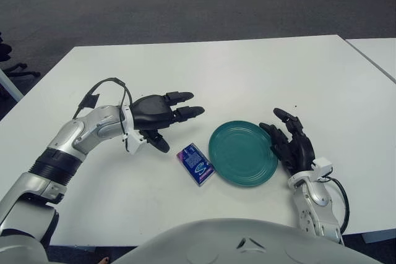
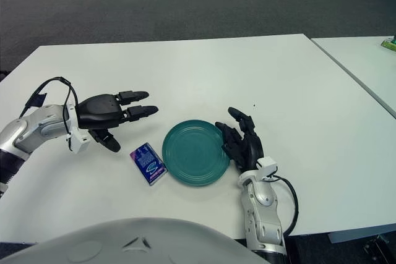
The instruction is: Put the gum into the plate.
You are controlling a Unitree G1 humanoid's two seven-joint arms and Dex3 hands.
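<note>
A small blue and purple gum pack (image 1: pixel 196 164) lies flat on the white table (image 1: pixel 235 72), just left of a teal plate (image 1: pixel 242 153). My left hand (image 1: pixel 168 115) hovers to the upper left of the gum, fingers spread and pointing right, holding nothing. My right hand (image 1: pixel 289 141) shows at the plate's right rim, fingers relaxed and empty. In the right eye view the gum (image 2: pixel 148 162) lies next to the plate (image 2: pixel 195 152), between it and my left hand (image 2: pixel 120 115).
A second white table (image 1: pixel 377 54) stands at the far right, separated by a narrow gap. Grey carpet floor lies beyond the table's far edge. The table's front edge is close to my body.
</note>
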